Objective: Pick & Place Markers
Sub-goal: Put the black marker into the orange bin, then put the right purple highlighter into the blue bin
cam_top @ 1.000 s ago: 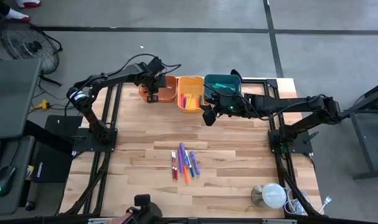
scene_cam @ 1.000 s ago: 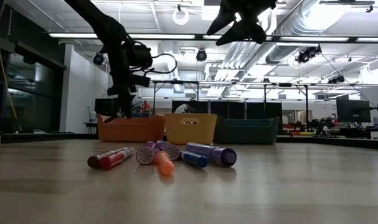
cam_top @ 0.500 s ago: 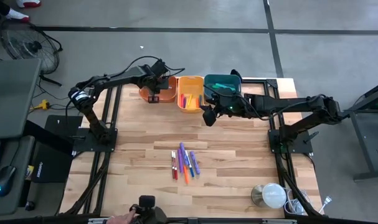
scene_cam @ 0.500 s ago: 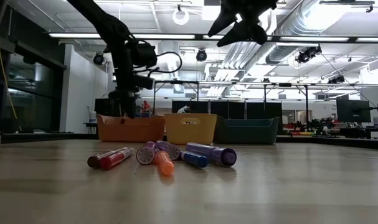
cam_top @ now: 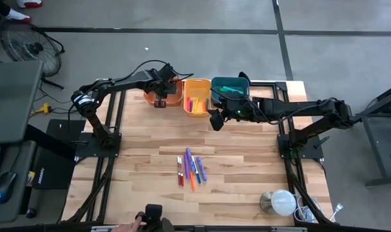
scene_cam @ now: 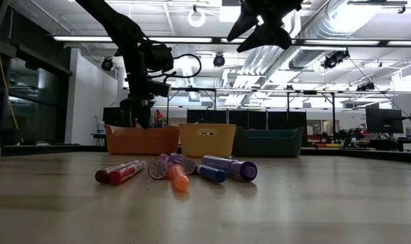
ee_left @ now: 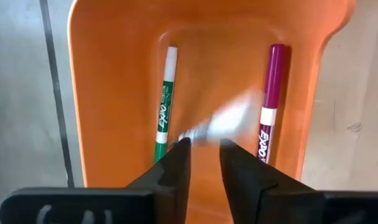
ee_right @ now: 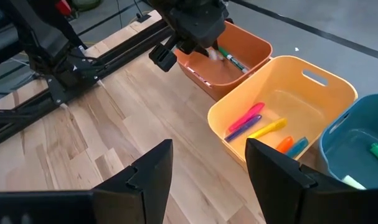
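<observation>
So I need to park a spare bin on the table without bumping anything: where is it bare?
The wood is bare between the three bins and the marker cluster, and to the cluster's left. Crowded: the back edge, with the left gripper over the orange bin and the right gripper by the teal bin.

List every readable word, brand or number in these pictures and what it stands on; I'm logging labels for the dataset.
"EXPO": along the green marker lying in the orange bin.
"EXPO": along the purple marker in the same bin.
Blurred white marker just ahead of the left gripper: no print can be read.
Markers on the table: too small to read.
Yellow bin: dark mark on its wall, unreadable.
</observation>
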`<action>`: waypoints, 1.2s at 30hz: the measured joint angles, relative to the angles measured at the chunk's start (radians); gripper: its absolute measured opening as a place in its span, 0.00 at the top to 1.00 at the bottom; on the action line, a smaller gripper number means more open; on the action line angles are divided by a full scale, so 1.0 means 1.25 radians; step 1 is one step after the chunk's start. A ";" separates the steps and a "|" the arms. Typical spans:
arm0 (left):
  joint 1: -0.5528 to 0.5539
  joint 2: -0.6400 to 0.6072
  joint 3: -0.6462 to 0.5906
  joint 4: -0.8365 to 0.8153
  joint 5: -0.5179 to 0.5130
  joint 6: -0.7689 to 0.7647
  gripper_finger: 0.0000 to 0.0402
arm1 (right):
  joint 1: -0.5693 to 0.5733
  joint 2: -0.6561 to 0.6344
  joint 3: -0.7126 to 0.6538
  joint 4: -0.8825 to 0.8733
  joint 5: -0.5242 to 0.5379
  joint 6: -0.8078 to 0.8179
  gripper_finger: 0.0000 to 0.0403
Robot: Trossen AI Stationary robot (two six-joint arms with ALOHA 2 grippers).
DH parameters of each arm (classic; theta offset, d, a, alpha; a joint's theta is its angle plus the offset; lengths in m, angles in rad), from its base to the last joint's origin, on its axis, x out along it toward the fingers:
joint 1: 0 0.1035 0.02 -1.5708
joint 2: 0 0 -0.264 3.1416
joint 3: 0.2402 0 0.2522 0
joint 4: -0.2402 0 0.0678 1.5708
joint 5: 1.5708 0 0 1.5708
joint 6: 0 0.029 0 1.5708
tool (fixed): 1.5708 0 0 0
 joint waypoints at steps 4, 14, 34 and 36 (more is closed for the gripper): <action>-0.001 0.000 0.000 -0.006 0.000 -0.008 0.71 | 0.000 0.000 0.000 -0.002 -0.002 0.000 0.53; 0.000 0.000 0.004 -0.061 -0.059 -0.091 0.56 | 0.000 0.000 0.000 -0.024 -0.013 0.033 0.53; -0.002 -0.163 0.094 -0.213 0.196 -0.252 0.56 | 0.036 0.000 0.000 0.005 -0.181 0.176 0.53; -0.002 -0.198 0.094 -0.223 0.229 -0.271 0.56 | 0.058 0.000 0.000 0.013 -0.163 0.192 0.53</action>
